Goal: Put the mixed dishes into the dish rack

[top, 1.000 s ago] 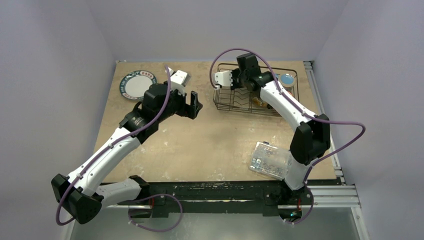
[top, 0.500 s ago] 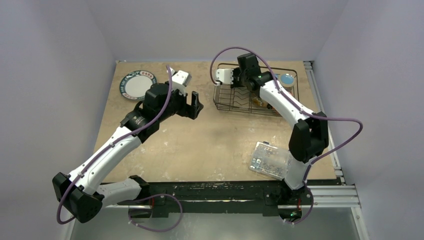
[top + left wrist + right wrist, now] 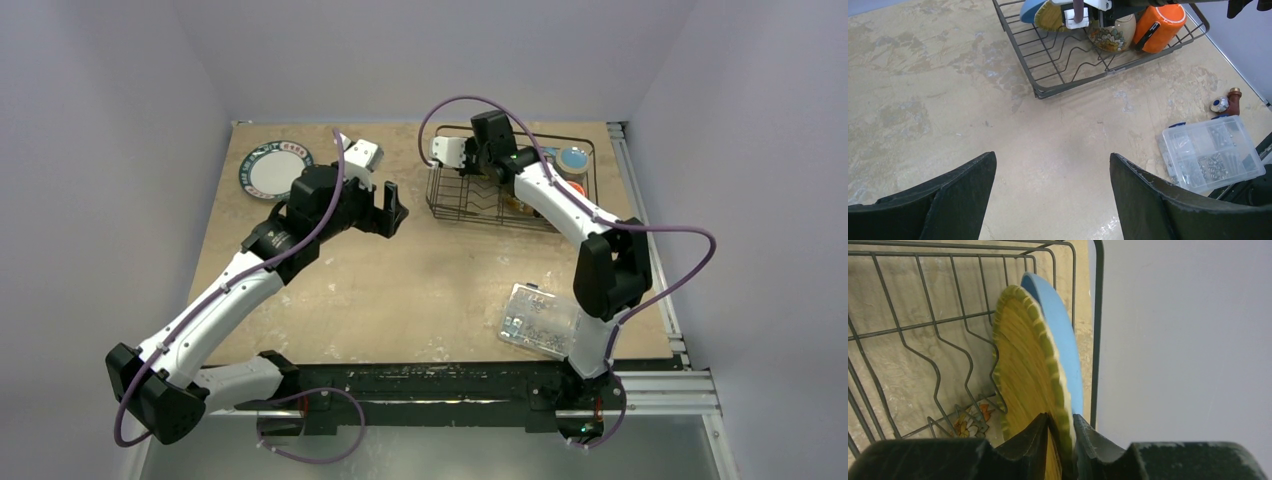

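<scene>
The yellow plate (image 3: pixel 1023 365) stands on edge in the dish rack (image 3: pixel 1096 340), leaning against the blue plate (image 3: pixel 1058 330) behind it. My right gripper (image 3: pixel 1062 422) straddles the yellow plate's rim, one finger on each face. In the top view that gripper (image 3: pixel 487 165) reaches into the rack's (image 3: pixel 460 205) far left corner. An orange cup (image 3: pixel 1160 25), a floral-patterned bowl (image 3: pixel 1110 35) and a light-blue mug (image 3: pixel 574 158) also sit in the rack. The white plate with a green patterned rim (image 3: pixel 276 170) lies flat at the table's far left. My left gripper (image 3: pixel 1053 162) hovers open over bare table, holding nothing.
A clear plastic box of small parts (image 3: pixel 541 320) lies near the right arm's base. A small brass fitting (image 3: pixel 1228 100) sits on the table beside it. The table's right edge has a metal rail close to the rack.
The right arm has edged slightly left and toward the back wall with the yellow plate in the rack. The left arm has barely moved.
</scene>
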Available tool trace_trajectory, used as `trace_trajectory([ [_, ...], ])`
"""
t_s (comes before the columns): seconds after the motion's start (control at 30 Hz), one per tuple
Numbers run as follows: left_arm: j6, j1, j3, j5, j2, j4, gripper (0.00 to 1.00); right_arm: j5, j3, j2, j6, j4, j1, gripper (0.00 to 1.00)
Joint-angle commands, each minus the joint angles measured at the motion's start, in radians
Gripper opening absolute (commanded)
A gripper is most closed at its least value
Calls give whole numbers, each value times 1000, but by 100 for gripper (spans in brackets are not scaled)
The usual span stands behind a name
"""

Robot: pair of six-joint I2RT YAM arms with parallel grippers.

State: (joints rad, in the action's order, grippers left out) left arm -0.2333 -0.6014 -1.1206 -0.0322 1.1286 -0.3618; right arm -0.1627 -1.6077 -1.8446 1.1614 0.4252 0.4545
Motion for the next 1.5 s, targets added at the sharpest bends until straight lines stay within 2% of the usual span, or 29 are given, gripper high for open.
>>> trace_trajectory([
  [0.0, -19, 7, -41, -17, -1, 17, 82, -58, 11, 27, -20, -106, -4, 24],
  [0.03, -20, 7, -41, -17, -2, 17, 82, -73, 20, 25, -10, -120, -4, 26],
  [0.17, -21, 8, -42, -18, -2, 15, 82, -122, 42, 27, -17, -160, -4, 46],
  [0.23, -23, 10, -42, -24, -1, 16, 82, -132, 56, 40, -25, -183, -4, 53],
  [0.53, -29, 13, -42, -34, 4, 17, 82, -191, 74, 35, -122, -234, -4, 54],
  [0.67, -29, 15, -45, -37, 10, 14, 82, -42, 139, 73, -58, -246, 11, 54],
  [0.73, -30, 15, -47, -39, 14, 11, 82, 4, 177, 92, -34, -260, 21, 52],
  [0.87, -35, 20, -50, -47, 18, 9, 82, 44, 182, 89, -42, -232, 21, 41],
  [0.93, -37, 19, -50, -49, 19, 8, 82, 46, 183, 89, -87, -244, 21, 31],
  [1.03, -37, 22, -51, -49, 21, 7, 82, 23, 170, 96, -158, -274, 10, 5],
  [1.07, -37, 21, -51, -49, 23, 6, 82, 13, 165, 99, -174, -278, 6, 0],
  [1.23, -38, 21, -54, -52, 23, 3, 82, -87, 177, 120, -196, -317, -10, 0],
  [1.37, -40, 22, -54, -56, 23, 1, 82, -105, 211, 143, -173, -384, -34, 0],
  [1.47, -41, 22, -54, -56, 23, 1, 82, -115, 178, 127, -193, -369, -53, 0],
])
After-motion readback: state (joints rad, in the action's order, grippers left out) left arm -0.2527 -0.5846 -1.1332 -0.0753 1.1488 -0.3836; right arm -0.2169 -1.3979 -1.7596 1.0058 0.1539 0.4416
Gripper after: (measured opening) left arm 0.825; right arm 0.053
